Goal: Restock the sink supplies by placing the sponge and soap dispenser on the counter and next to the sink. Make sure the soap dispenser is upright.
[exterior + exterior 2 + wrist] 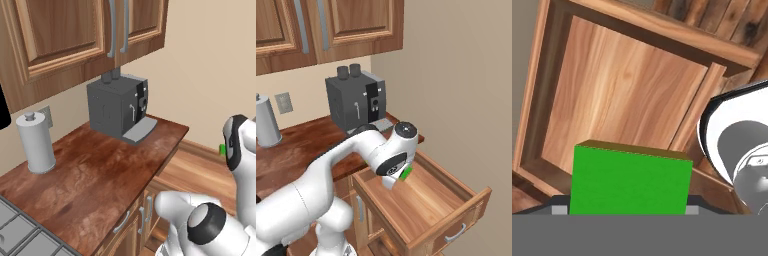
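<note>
The sponge (630,179) is sitting between the fingertips of the pincer (402,176), which seems to be gripping it above the open drawer (456,212), near the drawer's back left corner, just under the tabletop's (100,175) front edge. So the sponge looks picked but not yet delivered: it is still needing to go onto the tabletop beside the sink. The soap dispenser is still to be fetched and stood upright. A coffee machine (119,106) and paper towel roll (35,142) are standing along the tabletop's back edge.
</note>
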